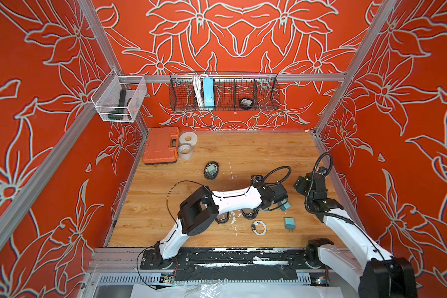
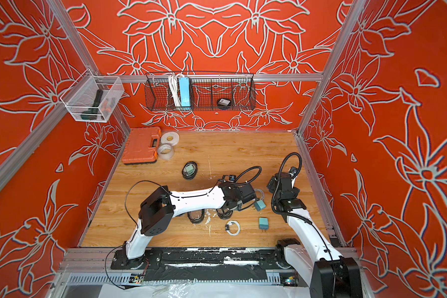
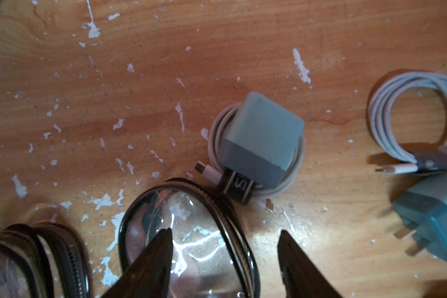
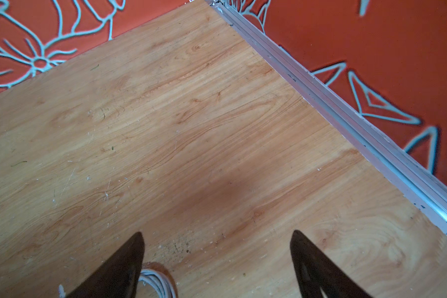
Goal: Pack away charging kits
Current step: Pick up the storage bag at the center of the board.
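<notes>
In the left wrist view a teal cube adapter (image 3: 261,136) sits on its coiled white cable (image 3: 214,144), just beyond a clear black-rimmed case (image 3: 186,232). My left gripper (image 3: 225,230) is open over that case, its rim between the fingers, neither touching. A second coil (image 3: 410,116) and adapter (image 3: 434,219) lie to one side. In both top views another adapter (image 1: 289,223) (image 2: 263,223) and coil (image 1: 259,227) lie nearer the front. My right gripper (image 4: 217,232) (image 1: 299,184) hangs open over bare table, beside a coil (image 4: 155,281).
A filled case (image 1: 211,170) stands mid-table and another empty case (image 3: 36,258) lies by the left arm. An orange toolbox (image 1: 161,145) and tape rolls (image 1: 188,138) sit back left. The wall basket (image 1: 266,91) holds a blue power strip (image 1: 208,92). A metal rail (image 4: 346,121) edges the table.
</notes>
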Motion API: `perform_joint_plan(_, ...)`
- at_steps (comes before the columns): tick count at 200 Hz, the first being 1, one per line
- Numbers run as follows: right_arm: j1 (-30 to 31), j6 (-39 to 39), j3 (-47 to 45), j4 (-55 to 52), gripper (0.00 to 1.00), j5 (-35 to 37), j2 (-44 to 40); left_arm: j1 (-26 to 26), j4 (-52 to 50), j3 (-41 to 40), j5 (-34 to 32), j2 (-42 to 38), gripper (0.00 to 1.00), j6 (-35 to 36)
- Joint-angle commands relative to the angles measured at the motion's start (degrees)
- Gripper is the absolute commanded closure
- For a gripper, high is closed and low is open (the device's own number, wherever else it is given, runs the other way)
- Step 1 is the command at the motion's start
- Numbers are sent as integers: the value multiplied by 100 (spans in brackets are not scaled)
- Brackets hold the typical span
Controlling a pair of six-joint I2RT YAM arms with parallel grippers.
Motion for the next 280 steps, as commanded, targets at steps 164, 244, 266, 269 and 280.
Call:
perform_joint_plan(164,-21,75,-13,62,11,-44,18,-26,-550,-244,-290,-114,98,-187)
perform_joint_plan(244,-1,792,-92,-431,22,-1335,-650,-17,89,-1410,-406,-1436,100,56)
perform_joint_plan(266,109,1342,-135,-706,26,-1845,-1051,-9,224,-1590,-387,-1662,100,207)
perform_joint_plan(269,144,1398,-136,-783,26,-1864,-1115,-2,277,-1631,-364,-1700,100,244)
perform_joint_plan(280,240,1607,-122,-1051,27,-1992,-1381,16,512,-1788,-247,-1811,100,402)
